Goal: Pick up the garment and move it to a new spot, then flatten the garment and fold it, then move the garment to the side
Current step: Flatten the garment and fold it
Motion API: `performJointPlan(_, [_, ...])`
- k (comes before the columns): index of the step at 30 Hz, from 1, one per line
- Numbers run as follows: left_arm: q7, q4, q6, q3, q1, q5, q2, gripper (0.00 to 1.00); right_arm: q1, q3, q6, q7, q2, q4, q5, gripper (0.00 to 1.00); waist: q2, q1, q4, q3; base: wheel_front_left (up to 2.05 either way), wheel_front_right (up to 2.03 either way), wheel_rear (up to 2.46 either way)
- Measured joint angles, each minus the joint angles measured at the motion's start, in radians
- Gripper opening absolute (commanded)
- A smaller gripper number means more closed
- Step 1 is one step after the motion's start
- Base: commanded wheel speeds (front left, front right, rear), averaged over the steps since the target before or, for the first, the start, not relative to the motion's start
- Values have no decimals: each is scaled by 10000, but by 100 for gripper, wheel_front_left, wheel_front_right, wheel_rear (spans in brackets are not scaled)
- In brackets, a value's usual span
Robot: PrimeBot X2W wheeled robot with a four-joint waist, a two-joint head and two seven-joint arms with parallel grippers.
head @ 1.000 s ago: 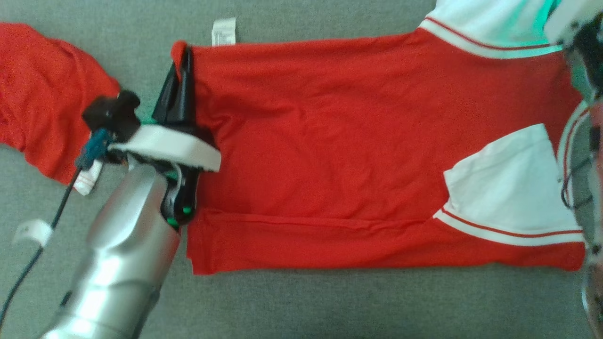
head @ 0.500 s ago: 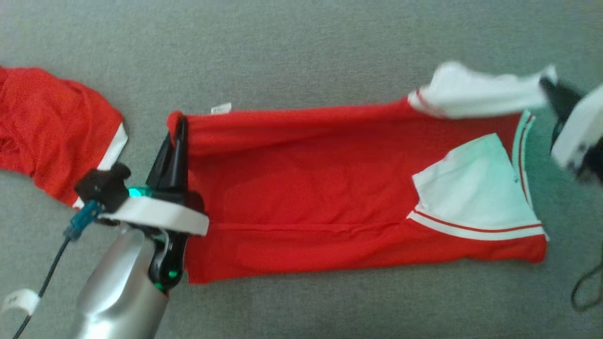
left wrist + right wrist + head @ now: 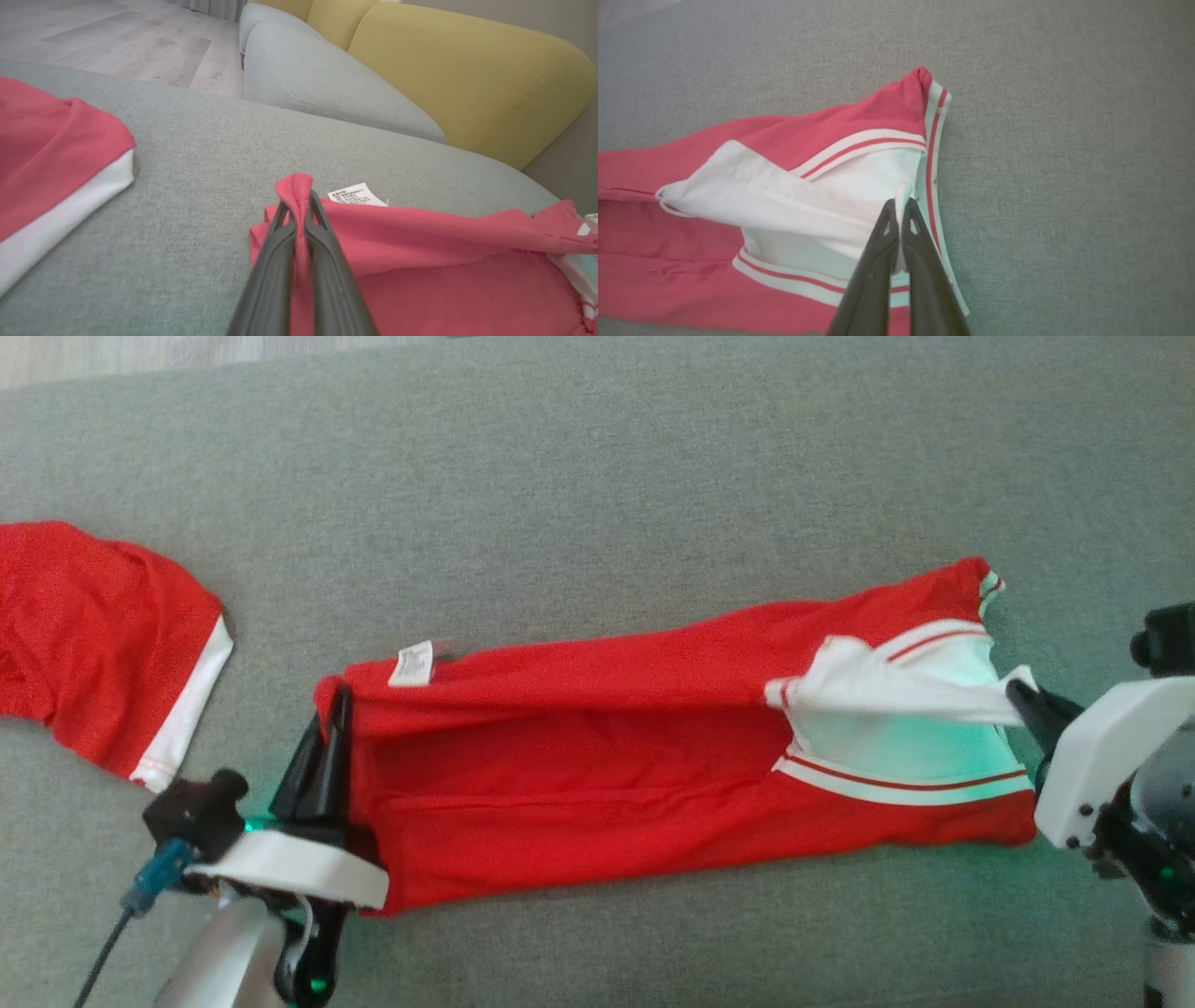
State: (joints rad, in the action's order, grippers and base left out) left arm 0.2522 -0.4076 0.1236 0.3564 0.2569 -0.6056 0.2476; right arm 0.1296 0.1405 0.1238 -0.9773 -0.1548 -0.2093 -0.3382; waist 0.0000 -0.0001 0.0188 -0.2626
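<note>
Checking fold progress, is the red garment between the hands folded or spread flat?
Folded: the garment lies as a narrow strip with overlapping lengthwise layers.

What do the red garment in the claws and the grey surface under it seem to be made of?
Red garment: soft matte knit, perhaps cotton or polyester; it drapes and creases. Grey surface: matte woven upholstery, visibly flecked weave; probably a cushion.

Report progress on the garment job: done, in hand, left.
Done: the red garment lies on the grey cushion as a long narrow strip, sides apparently folded in. In hand: the left hand is shut on its hem corner, the right hand on the white sleeve, lifted over the body. Left: lay that fold, finish folding, move it aside.
</note>
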Motion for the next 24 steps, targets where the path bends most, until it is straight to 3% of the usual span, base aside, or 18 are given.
performJointPlan(1, [-2, -36, 0, -12, -75, 0, -2, 4, -100, -42, 0, 4, 13, -23, 52, 100, 0, 0, -1, 32, 0, 0, 0])
performJointPlan(3, [-2, -148, 2, 40, -207, 12, -17, 96, -239, -19, 0, 12, 127, -42, 171, 100, 0, 1, -7, 107, 0, 0, 0])
performJointPlan(8, [-2, -174, 2, -40, -456, 58, -105, 100, -656, 61, 0, 0, 209, -130, 332, 100, 0, 1, -80, 374, 0, 0, 0])
performJointPlan(12, [0, 44, -138, -491, -678, 479, -173, 100, -527, 313, 0, 1210, 443, -173, 560, 100, 0, 0, -146, 596, 0, 0, 0])
performJointPlan(16, [0, 573, -621, -938, -773, 1549, -146, 100, -366, 566, 0, 2533, 744, 727, 832, 100, 0, 1, -274, 829, 0, 0, 0])
performJointPlan(24, [0, 773, -719, -1373, -722, 1946, -113, 100, 60, 895, 0, 3699, 1020, 3310, 1233, 100, 0, 1, -420, 947, 0, 0, 0])
